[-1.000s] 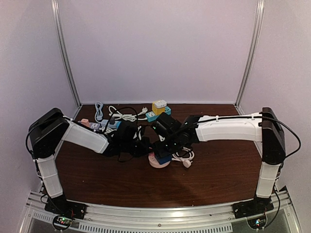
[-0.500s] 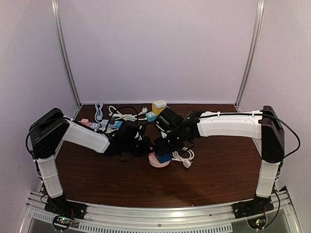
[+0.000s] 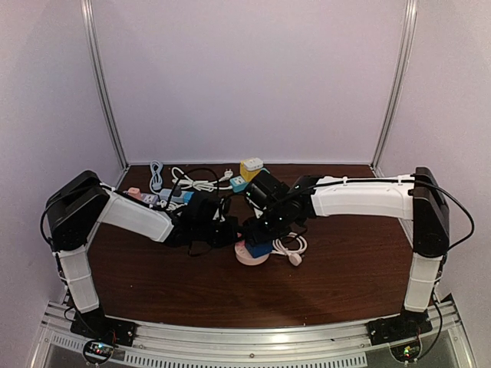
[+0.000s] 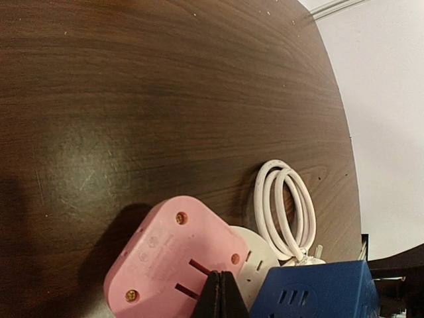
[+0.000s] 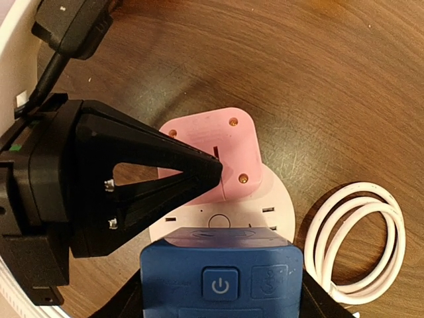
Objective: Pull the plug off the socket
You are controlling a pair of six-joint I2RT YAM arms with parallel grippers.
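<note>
Nothing has visibly shifted: our left gripper (image 5: pixel 215 173), fingers (image 5: pixel 152 156) pinched together, touches the pink plug (image 5: pixel 222 149) on the round white socket (image 5: pixel 275 205); our right gripper (image 5: pixel 220 301) clamps the blue cube (image 5: pixel 220 265) beside it. Dark wooden table (image 5: pixel 318 79), pale walls (image 3: pixel 253 77).

We see only the top of the blue block (image 5: pixel 222 275) in the right wrist view; the bottom edge cuts off the rest. The right gripper (image 5: pixel 220 310) shows only as dark fingers (image 5: pixel 129 303) beside it. Block and pink plug (image 5: pixel 212 152) cover most of the white round socket (image 5: pixel 199 218), hiding the plug's pins. The left gripper (image 4: pixel 220 298) shows its whole fingers and part of its body. From above, the clutter (image 3: pixel 192 184) along the table's (image 3: pixel 330 284) far edge is too small to name.
</note>
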